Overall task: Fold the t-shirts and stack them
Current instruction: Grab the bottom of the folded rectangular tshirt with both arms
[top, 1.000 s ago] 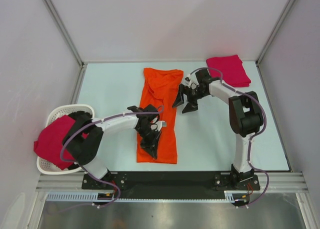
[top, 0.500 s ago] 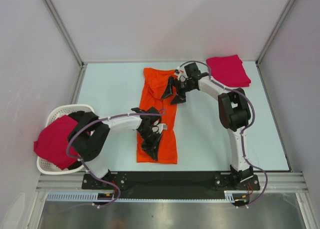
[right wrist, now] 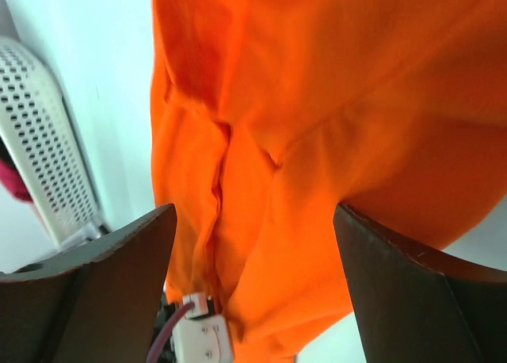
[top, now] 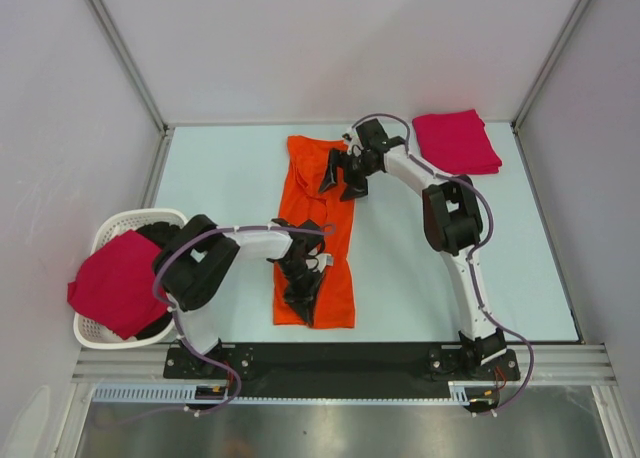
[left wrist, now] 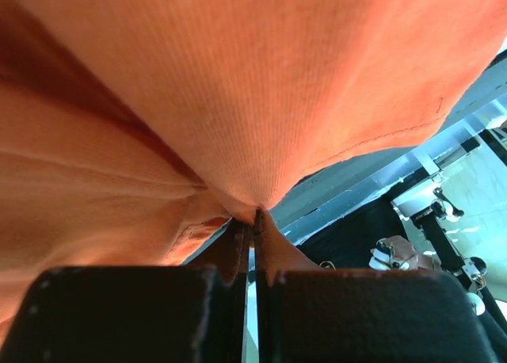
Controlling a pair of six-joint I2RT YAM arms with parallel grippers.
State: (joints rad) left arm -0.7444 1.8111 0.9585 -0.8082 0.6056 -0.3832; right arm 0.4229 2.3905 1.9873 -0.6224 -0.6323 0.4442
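Observation:
A bright orange t-shirt (top: 320, 240) lies lengthwise in the middle of the table. My left gripper (top: 303, 296) is shut on a pinch of its cloth near the lower end; in the left wrist view the orange t-shirt (left wrist: 238, 101) bunches into the shut jaws (left wrist: 255, 217). Over the shirt's upper part my right gripper (top: 340, 181) stands open, and its wrist view shows the orange t-shirt (right wrist: 317, 141) between the spread fingers (right wrist: 127, 256), untouched. One crimson-pink t-shirt (top: 458, 141) lies folded at the back right. Another crimson-pink t-shirt (top: 108, 283) hangs over the basket.
A white slatted basket (top: 150, 221) sits at the table's left edge, also visible as the basket (right wrist: 43, 149) in the right wrist view. Grey walls and metal posts close in the table on three sides. The arms' black base rail (top: 330, 356) runs along the near edge.
My right gripper has moved left from beside the orange shirt to above its upper part, still open. The left gripper stayed shut on the cloth while its arm drew in slightly.

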